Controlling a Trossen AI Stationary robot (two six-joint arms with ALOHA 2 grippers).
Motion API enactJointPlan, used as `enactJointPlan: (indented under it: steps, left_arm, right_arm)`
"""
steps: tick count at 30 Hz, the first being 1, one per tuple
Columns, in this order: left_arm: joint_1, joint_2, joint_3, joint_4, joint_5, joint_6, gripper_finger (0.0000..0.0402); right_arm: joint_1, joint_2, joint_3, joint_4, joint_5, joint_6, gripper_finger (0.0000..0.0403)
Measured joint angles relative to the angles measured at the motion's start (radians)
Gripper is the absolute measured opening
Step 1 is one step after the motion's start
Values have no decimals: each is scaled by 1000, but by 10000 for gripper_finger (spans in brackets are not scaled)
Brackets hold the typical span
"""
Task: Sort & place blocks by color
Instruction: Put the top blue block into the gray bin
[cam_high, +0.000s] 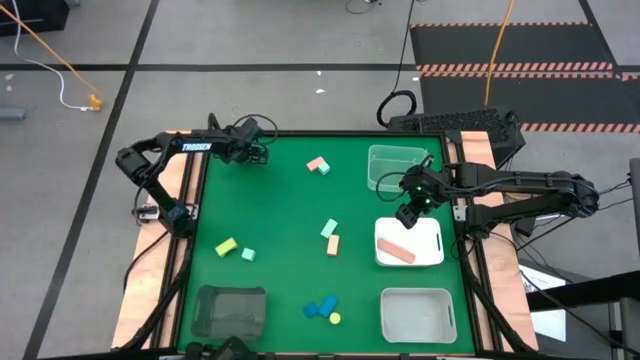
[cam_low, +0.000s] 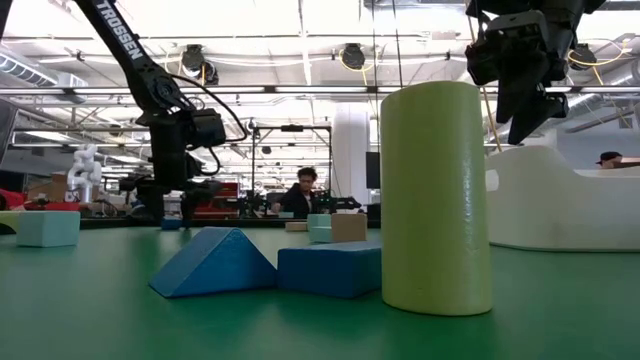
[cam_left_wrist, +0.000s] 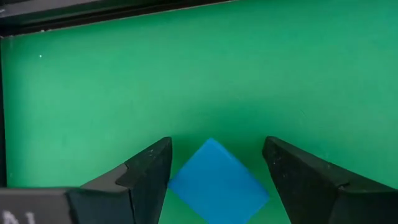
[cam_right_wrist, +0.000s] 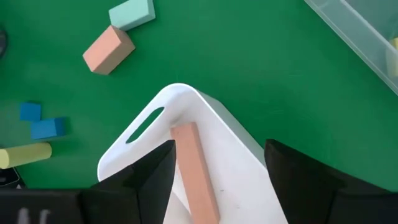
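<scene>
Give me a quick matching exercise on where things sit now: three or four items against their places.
Items:
1. pink bar
2. blue cube
3. yellow cylinder
4. right hand

Places:
A. beside the blue blocks
B. between the left hand's fingers
C. in the white tray
D. above that tray's edge

Pairs: 1-C, 2-B, 3-A, 4-D

Matt green felt-like mat (cam_high: 290, 215) over the table, faintly grained up close. Smooth, matt painted-looking blocks: blue cube (cam_left_wrist: 217, 182), pink bar (cam_right_wrist: 194, 171), yellow cylinder (cam_low: 436, 198) with faint scuffs. Glossy white plastic tray (cam_right_wrist: 236, 155) with moulded handle slot. Clear, shiny plastic tray (cam_high: 395, 165). Dark, translucent-looking plastic tray (cam_high: 230, 310). Pale bare wood along table edges (cam_high: 505, 270). Matt black plastic fingers (cam_left_wrist: 149, 177) on left gripper (cam_left_wrist: 217, 180); same finish on right gripper (cam_right_wrist: 217, 180).
</scene>
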Motion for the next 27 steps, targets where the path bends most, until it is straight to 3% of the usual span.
enactJointPlan:
  steps: [8, 19, 23, 27]
  left_arm:
    - [-5, 2, 0, -19, 9, -26, 220]
    - [-66, -23, -5, -71, 39, -95, 79]
    - [-96, -81, -10, -126, 127, -55, 42]
    - [-118, -163, -8, -218, 250, 46, 40]
  right_arm:
    - [0, 0, 0, 0, 0, 1, 235]
    - [0, 0, 0, 0, 0, 1, 235]
    - [0, 0, 0, 0, 0, 1, 235]
    - [0, 0, 0, 0, -2, 1, 235]
